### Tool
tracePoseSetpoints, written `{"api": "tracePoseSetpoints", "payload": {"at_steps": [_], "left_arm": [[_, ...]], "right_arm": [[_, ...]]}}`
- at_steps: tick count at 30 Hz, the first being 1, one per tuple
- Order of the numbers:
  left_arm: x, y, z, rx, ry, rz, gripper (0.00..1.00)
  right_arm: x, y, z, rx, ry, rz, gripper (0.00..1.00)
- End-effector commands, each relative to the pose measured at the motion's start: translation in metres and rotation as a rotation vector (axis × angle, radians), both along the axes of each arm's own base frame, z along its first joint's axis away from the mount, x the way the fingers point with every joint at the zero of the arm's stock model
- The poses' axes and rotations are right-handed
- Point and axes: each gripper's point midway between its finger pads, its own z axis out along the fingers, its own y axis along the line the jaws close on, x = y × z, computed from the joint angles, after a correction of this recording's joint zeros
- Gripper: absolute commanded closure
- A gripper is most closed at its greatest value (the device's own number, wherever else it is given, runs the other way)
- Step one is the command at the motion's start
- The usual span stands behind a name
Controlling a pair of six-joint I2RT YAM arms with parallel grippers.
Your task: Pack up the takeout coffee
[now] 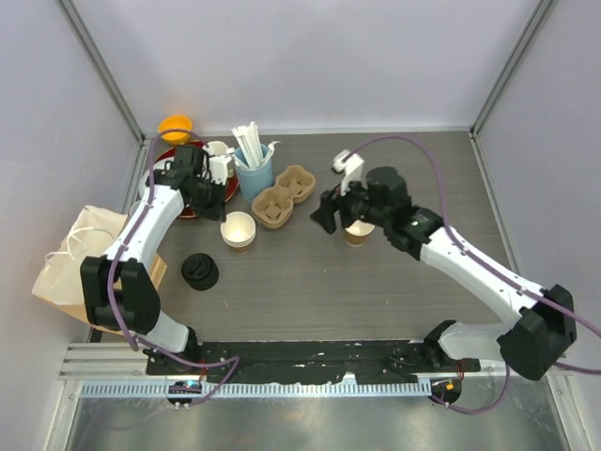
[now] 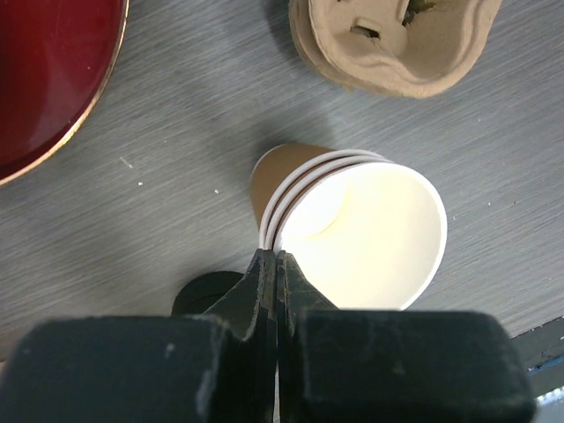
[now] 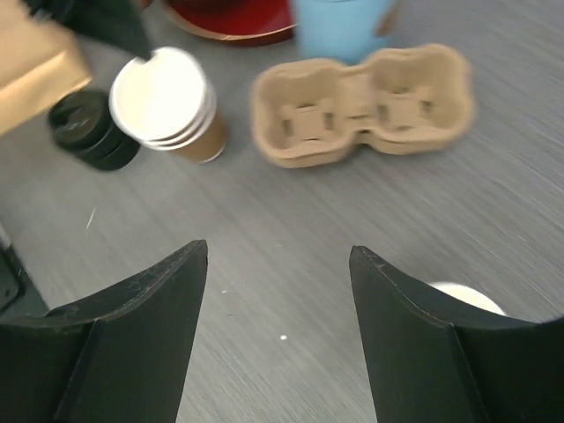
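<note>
In the left wrist view, nested cups stand at frame centre on the desk. The left fingers are closed at their rim. The right fingers gape above a lone cup, centre right in the top view. The thin paper is light and probably crushes easily, so grip the stiffer rolled rim, gently.

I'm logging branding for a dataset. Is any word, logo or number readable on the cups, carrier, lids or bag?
None can be read. The stacked paper cups, cup carrier, black lids and paper bag all show plain, unprinted surfaces in every view.
</note>
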Motion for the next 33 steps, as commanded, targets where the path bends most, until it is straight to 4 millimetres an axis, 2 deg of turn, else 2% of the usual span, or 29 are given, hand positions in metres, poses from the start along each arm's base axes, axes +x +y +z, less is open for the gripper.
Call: {"api": "tracePoseSetpoints", "payload": {"at_steps": [1,2,3,4,5,7,8,10,11,13,14,15,17,18,19,20,22,28,33], "left_arm": [[0.004,0.002,0.011,-0.033,-0.057,0.033,1.00],[-0.006,0.001,0.007,-0.050,-0.004,0.035,1.00],[-0.006,0.002,0.007,-0.070,0.008,0.047,1.00],[-0.007,0.001,0.010,-0.090,-0.001,0.053,1.00],[-0.003,0.002,0.014,-0.094,-0.028,0.062,1.00],[-0.002,0.006,0.020,-0.112,-0.049,0.091,1.00],[-0.002,0.007,0.023,-0.123,-0.053,0.096,1.00],[-0.002,0.013,0.025,-0.151,-0.049,0.129,1.00],[-0.003,0.012,0.027,-0.179,-0.047,0.123,1.00],[-0.006,0.012,0.026,-0.215,-0.017,0.165,1.00],[-0.007,0.009,0.025,-0.229,-0.008,0.163,1.00],[-0.006,0.018,0.023,-0.238,-0.006,0.195,1.00],[-0.007,0.016,0.023,-0.259,0.000,0.205,1.00],[-0.009,0.017,0.020,-0.263,0.008,0.213,1.00],[-0.008,0.017,0.021,-0.270,0.004,0.227,1.00],[-0.009,0.017,0.021,-0.277,0.003,0.235,1.00],[-0.008,0.020,0.021,-0.291,-0.006,0.261,1.00],[-0.006,0.024,0.023,-0.344,0.004,0.324,1.00],[-0.005,0.024,0.024,-0.350,0.000,0.338,1.00]], "right_arm": [[-0.012,0.069,0.002,-0.027,-0.110,0.215,0.30],[-0.011,0.081,0.003,-0.020,-0.105,0.225,0.30],[-0.015,0.095,-0.001,-0.019,-0.092,0.243,0.31],[-0.015,0.105,-0.010,-0.026,-0.068,0.255,0.32],[-0.012,0.116,-0.028,-0.035,-0.024,0.267,0.32],[-0.012,0.136,-0.031,0.011,-0.027,0.300,0.30],[-0.015,0.145,-0.046,0.023,0.009,0.330,0.29],[-0.012,0.158,-0.041,0.082,-0.023,0.351,0.27],[-0.011,0.160,-0.048,0.086,-0.024,0.351,0.27],[-0.007,0.170,-0.043,0.138,-0.087,0.353,0.27],[-0.009,0.169,-0.051,0.145,-0.093,0.346,0.27],[-0.005,0.175,-0.042,0.209,-0.130,0.341,0.28],[-0.001,0.180,-0.038,0.264,-0.111,0.318,0.32],[0.003,0.185,-0.052,0.280,-0.017,0.279,0.34],[0.009,0.186,-0.058,0.283,0.038,0.233,0.42],[0.019,0.191,-0.052,0.300,0.071,0.190,0.46],[0.017,0.193,-0.074,0.314,0.238,0.144,0.50],[0.002,0.203,-0.088,0.425,0.415,0.151,0.50],[0.007,0.210,-0.088,0.428,0.434,0.148,0.52]]}}
